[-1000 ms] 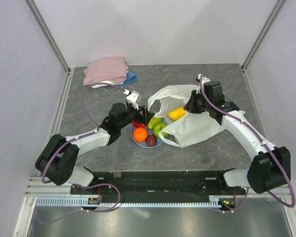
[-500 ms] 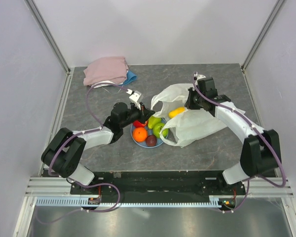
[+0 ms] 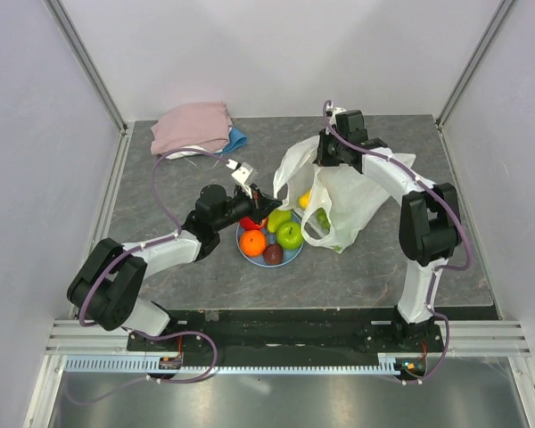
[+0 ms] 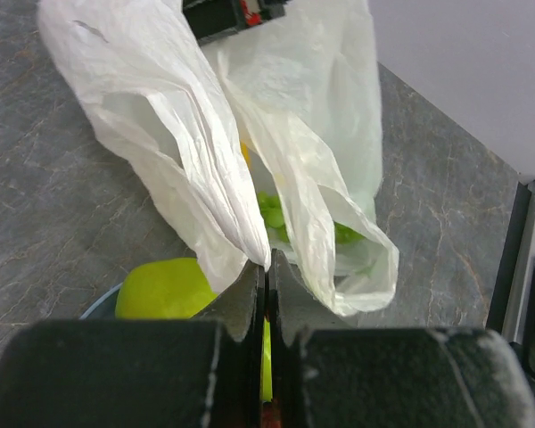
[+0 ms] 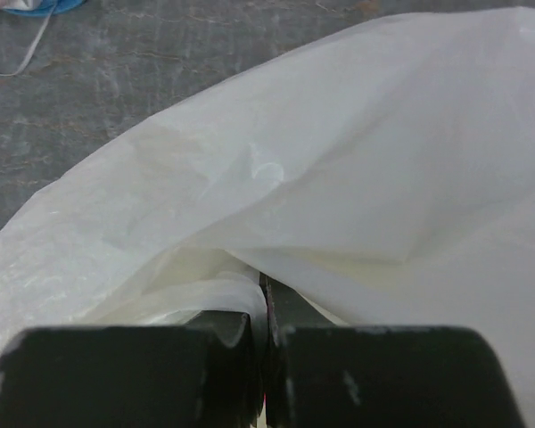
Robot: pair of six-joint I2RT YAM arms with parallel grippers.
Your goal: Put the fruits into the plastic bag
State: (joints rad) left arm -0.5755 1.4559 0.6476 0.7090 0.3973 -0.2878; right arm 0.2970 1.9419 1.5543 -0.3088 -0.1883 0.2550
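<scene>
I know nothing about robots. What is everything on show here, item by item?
thin white plastic bag: one, translucent white, right of the plate, mouth lifted
round light-blue plate: one, mid-table
toy fruits on plate: five; orange fruit, green apple, dark brown-red fruit, red apple, yellow-green pear
toy fruits in bag: two seen; yellow fruit, green fruit
folded pink cloth: one, far left, over a blue item
grey table: one, under everything
robot arms: two, white and black; left hand shut on the bag's near edge, right hand shut on its far edge
</scene>
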